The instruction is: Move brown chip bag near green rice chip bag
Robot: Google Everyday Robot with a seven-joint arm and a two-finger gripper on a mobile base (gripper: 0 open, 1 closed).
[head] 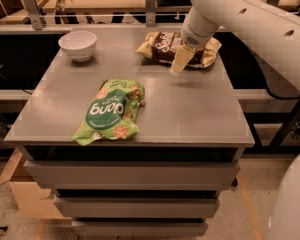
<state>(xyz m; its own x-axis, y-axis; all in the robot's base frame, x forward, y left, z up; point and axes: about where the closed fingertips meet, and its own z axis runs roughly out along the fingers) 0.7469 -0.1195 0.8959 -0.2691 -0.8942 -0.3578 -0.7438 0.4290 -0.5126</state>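
The brown chip bag (161,45) lies flat at the far right of the grey table (190,109), its pale yellow ends showing on both sides. My gripper (177,64) hangs from the white arm over the bag's near edge and points down at the table just in front of it. It covers the bag's middle. The green rice chip bag (110,111) lies flat near the table's front left, well apart from the brown bag.
A white bowl (78,45) stands at the far left corner. The arm's white links (260,29) cross the upper right. A cardboard box (20,194) sits on the floor at lower left. Drawers run below the tabletop.
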